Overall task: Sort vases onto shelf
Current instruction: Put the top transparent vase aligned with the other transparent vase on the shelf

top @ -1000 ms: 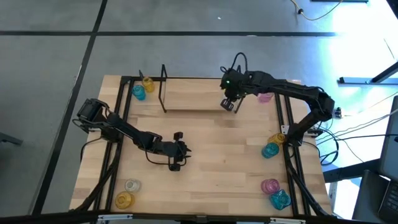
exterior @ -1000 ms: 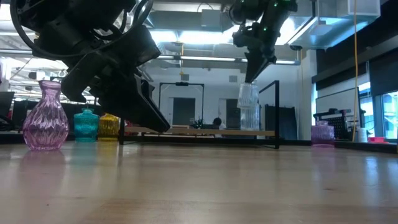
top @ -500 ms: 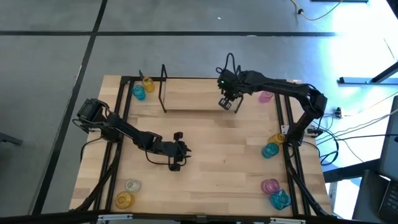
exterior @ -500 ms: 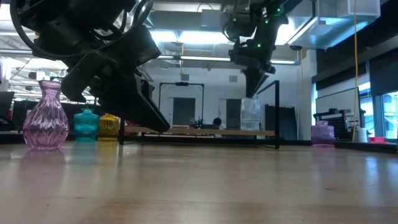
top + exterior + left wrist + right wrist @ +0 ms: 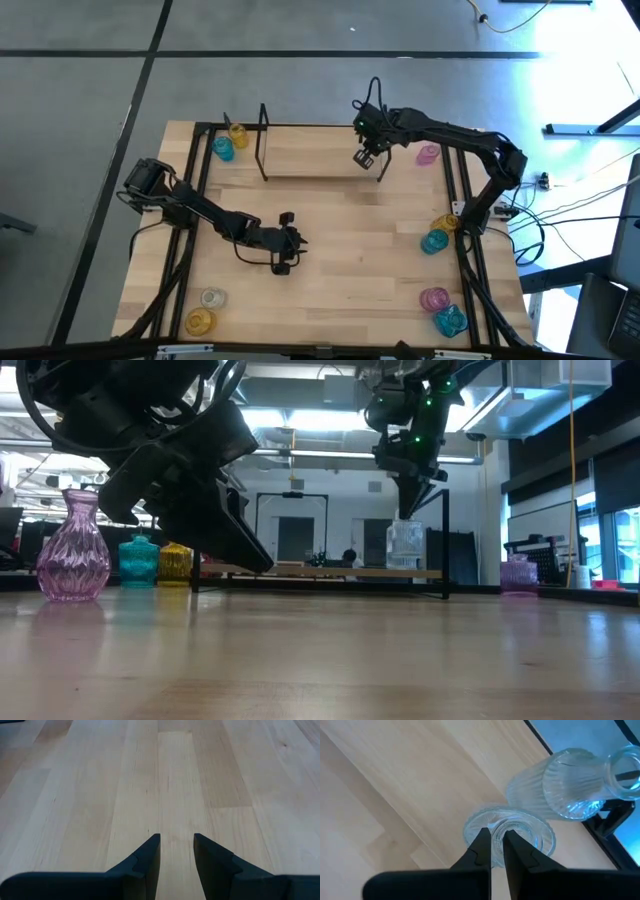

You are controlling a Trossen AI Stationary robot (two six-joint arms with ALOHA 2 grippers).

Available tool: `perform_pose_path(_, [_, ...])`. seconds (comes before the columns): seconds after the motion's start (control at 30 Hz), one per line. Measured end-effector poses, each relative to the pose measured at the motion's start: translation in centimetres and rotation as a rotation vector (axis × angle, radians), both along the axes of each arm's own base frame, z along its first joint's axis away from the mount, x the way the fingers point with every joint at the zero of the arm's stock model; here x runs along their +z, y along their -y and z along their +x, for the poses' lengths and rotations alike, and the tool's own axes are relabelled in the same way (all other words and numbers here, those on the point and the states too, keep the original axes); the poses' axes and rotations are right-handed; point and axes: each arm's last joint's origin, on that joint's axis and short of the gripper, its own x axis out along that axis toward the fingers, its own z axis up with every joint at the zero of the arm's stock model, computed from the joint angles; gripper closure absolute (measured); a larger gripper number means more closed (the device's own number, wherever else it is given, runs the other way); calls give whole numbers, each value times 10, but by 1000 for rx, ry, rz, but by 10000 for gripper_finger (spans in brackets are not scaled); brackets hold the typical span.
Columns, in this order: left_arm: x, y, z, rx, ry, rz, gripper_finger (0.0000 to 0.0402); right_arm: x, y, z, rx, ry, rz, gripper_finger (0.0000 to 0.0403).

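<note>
From the top-down camera the right claw [image 5: 368, 160] sits over the right end of the shelf [image 5: 310, 160], a pale wood board with thin black wire uprights. The clear vase it's clamped on is basically invisible from up here, lost under the arm. The left claw [image 5: 288, 240] hangs over bare planks mid-surface [image 5: 350, 260], holding nothing. The other vases are scattered around the edges: a yellow one [image 5: 238, 134] and a teal one [image 5: 222, 149] at the far left corner, a pink one [image 5: 427, 154] beyond the right frame, a yellow [image 5: 446, 223] and teal [image 5: 434, 242] pair on the right, pink [image 5: 434, 298] and blue [image 5: 450, 320] near the front right, and a clear [image 5: 211, 298] and yellow [image 5: 200, 321] pair front left. They're all tiny blobs, so their shapes are hard to read.

The low camera is half blocked by the big dark left arm [image 5: 170, 460] up close. Behind it is a ribbed pink vase [image 5: 73, 550] with a narrow neck, plus teal [image 5: 139, 561] and amber [image 5: 175, 561] ones partly hidden. The clear vase [image 5: 404, 546] hangs from the right claw [image 5: 410, 510] right at the shelf board; I can't tell if it's touching down.

The left wrist view shows just two dark fingers [image 5: 145, 865] slightly apart over light wood grain.

In the right wrist view, the fingers [image 5: 480, 851] are pinched on the rim of a fluted clear vase [image 5: 520, 830], seen from above. A second ribbed clear vase [image 5: 575, 782] stands upright beside it, cut off at the edge.
</note>
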Motion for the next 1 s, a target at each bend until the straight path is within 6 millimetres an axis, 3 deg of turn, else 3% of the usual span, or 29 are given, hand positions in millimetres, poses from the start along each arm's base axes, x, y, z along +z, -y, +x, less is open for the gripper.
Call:
perform_pose_path(0.33, [0,0,0,0,0,0,292,-19,1,-4,-33,-2,33,388])
perform_pose_path(1.0, [0,0,0,0,0,0,292,-19,3,-4,-38,-13,-5,388])
